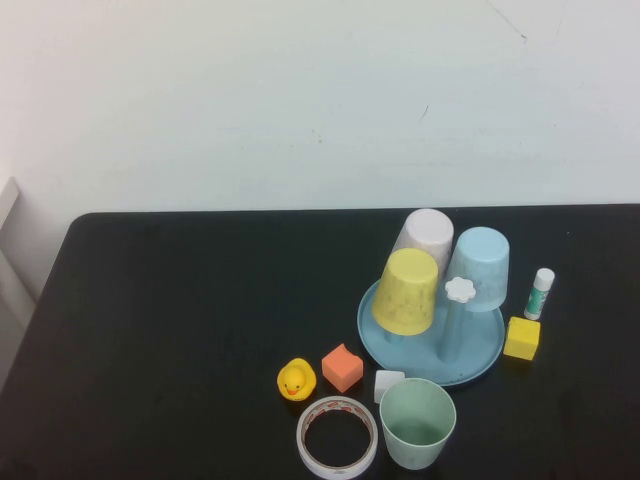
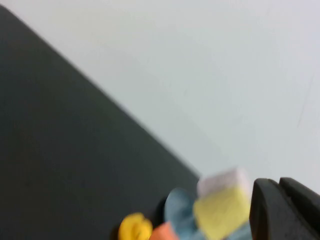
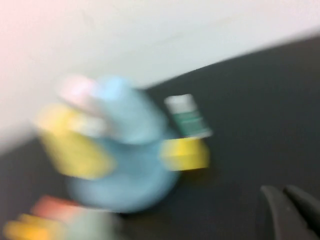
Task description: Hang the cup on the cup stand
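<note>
On the black bench (image 1: 180,300), going L to R: rubber duck (image 1: 296,380) at approx 7 o'clock of the cup stand (image 1: 431,345), then orange cube (image 1: 342,367), tape roll (image 1: 338,437), small white block (image 1: 388,384), and the cup (image 1: 417,423), mint green, upright, mouth up, at 6 o'clock of the stand, just beside its base, held by nothing. Stand already carries yellow cup (image 1: 408,291), pale pink cup (image 1: 423,238) and light blue cup (image 1: 479,266) inverted on pegs; flower-capped peg (image 1: 459,291) looks free. Yellow block (image 1: 521,338) and glue stick (image 1: 540,293) sit at 3 o'clock. Cup prob. light, stiff, smooth plastic w/ no handle, so likely slippery; best pinch rim wall, one finger inside. Left pincer (image 2: 285,210) and right pincer (image 3: 290,210) show only in wrist views, off the objects; both are fully shut, empty.
</note>
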`<state>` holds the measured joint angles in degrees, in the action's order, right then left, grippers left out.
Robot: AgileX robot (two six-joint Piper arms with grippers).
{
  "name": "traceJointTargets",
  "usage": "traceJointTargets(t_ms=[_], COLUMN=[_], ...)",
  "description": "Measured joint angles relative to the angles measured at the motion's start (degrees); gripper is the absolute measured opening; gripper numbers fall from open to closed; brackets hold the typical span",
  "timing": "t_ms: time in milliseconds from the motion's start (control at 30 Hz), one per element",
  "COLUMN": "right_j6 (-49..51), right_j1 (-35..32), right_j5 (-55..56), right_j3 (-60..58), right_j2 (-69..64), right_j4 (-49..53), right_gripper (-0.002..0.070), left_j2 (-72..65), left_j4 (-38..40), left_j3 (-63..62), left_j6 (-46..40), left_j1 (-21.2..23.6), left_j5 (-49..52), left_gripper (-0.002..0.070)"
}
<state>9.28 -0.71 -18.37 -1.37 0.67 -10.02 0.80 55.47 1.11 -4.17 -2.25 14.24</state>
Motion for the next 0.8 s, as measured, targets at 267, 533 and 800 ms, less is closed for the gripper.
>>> traceJointTargets(t_ms=[267,533,800], right_j6=[3.93,-4.79,-9.98], right_j1=[0.00,0.00,0.00], right_j5=[-1.33,-2.56,-3.96], right_j3=[-0.11,-0.11,-0.11], right_j2=[0.00,0.00,0.00], right_j4=[-27.80,-27.90,-27.78], right_gripper=[-0.0001,-0.0001,-0.0001], left_j2=[0.00,0.00,-17.41], left_j4=[8.50,5.95,-14.38], left_j3=[0.00,-3.73,-23.42], left_j6=[0.22,-15.19,-22.17], left_j1=[0.00,0.00,0.00], left_j5=[-8.86,-2.61,17.45], left_gripper=[-0.0002,-0.0001,-0.0001])
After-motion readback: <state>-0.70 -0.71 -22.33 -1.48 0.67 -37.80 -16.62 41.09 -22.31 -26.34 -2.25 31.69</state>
